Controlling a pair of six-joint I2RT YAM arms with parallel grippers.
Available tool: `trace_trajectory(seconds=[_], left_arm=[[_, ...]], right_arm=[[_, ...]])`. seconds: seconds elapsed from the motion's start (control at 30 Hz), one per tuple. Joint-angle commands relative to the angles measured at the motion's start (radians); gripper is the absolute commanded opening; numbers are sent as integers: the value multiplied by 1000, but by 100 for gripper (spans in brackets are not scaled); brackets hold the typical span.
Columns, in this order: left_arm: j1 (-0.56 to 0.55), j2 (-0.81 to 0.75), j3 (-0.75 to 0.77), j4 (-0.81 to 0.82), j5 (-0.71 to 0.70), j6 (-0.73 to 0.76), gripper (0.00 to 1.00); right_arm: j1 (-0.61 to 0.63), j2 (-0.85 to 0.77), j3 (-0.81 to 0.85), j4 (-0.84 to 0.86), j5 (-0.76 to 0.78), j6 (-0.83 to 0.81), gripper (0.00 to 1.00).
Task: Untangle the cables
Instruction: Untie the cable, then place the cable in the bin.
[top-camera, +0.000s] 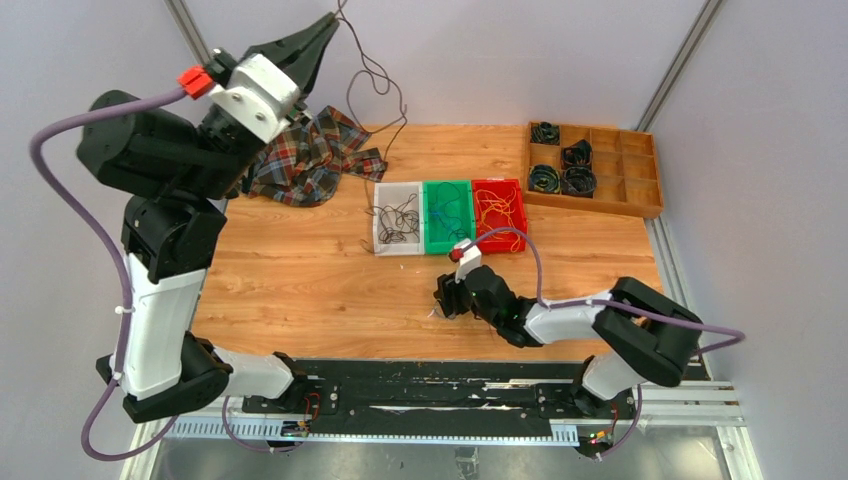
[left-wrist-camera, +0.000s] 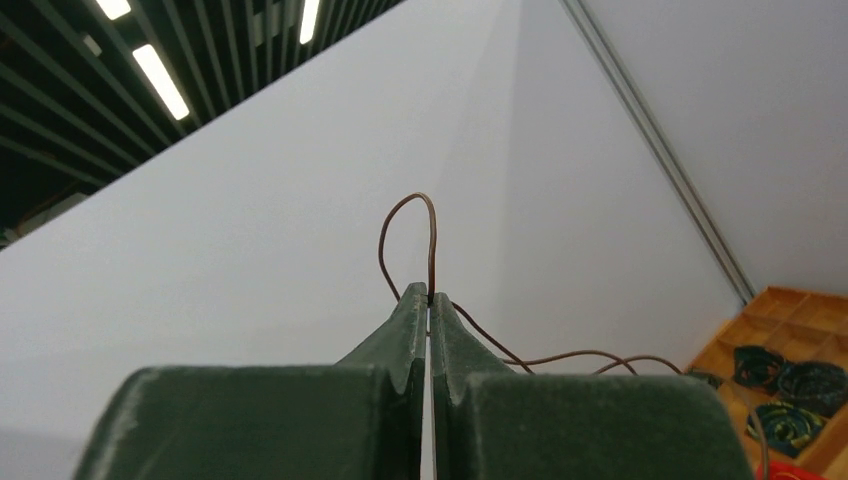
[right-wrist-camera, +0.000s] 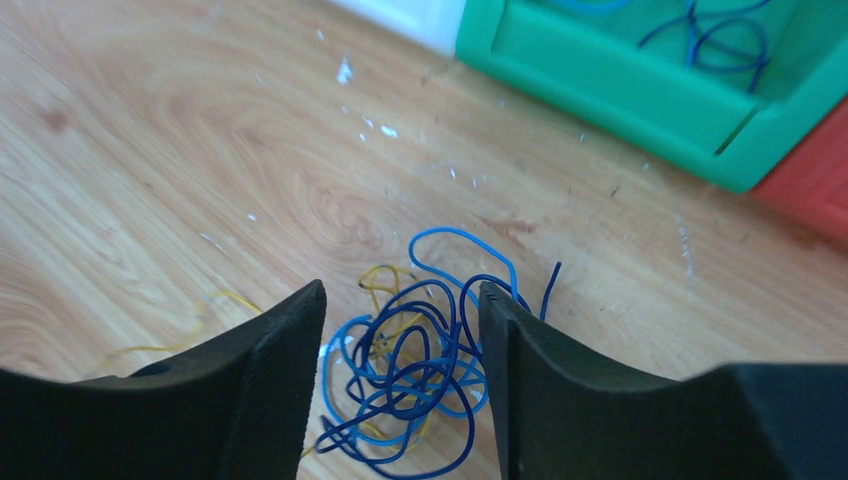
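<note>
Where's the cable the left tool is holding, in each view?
Top external: the cable hangs from the left tool at top centre, trailing down.
Left wrist: centre, cable looping above the shut left tool.
Right wrist: not in it.
Shared landmark: wooden tray, right in top external, bottom right in left wrist.

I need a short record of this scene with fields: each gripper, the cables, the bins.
left gripper: raised high, shut on a thin brown wire
brown wire: hangs down toward the plaid cloth
right gripper: open, low, one finger on each side of the tangle
tangle: blue and yellow wires on the table
bins: white bin holds black wires, green bin blue, red bin orange
</note>
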Motion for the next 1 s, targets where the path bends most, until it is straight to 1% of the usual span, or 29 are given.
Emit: trace_trajectory(seconds=[0.0,0.17,0.33,0.63,0.8,0.9,0.97], left_arm=[[-5,-19,-119,39,-42,19,0],[-5,-20,-222,49,-66,30,0],[-6,6,-282,41,-90,41,1],[-4,65,-321,49,-171,99,1],[-3,112,-318,-9,-248,153,1],[12,114,-381,23,-271,191,1],[36,122,-397,31,-267,190,1]], right_arm=[[4,-128,27,-98,44,14,60],[4,-244,29,-151,79,2,61],[-6,-329,26,-180,123,-17,62],[-37,-382,5,-235,160,-27,62],[-41,-409,1,-276,177,-36,61],[-45,-435,-4,-310,191,-40,60],[-46,-459,-11,-329,199,-43,60]])
